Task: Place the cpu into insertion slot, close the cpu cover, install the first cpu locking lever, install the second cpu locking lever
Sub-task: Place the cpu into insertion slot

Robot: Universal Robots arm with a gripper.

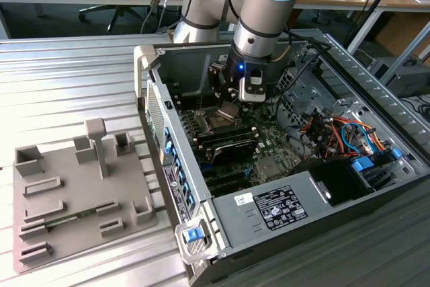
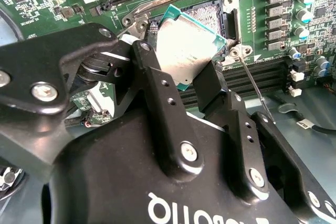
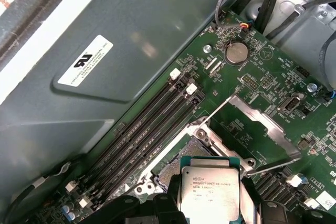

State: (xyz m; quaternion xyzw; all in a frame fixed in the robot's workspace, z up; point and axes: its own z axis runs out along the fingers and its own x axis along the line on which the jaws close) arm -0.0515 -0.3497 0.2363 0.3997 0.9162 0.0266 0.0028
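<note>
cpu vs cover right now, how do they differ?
The cpu is a solid silvery plate; the cover is an open frame with board showing through its cut-out. The cpu is clamped in the gripper, tilted over the slot; the cover is swung open beside the slot, untouched. Both are square, silvery metal.

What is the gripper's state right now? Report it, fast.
Gripper: shut on the cpu, which is tilted over the slot; the cover is open.
</note>
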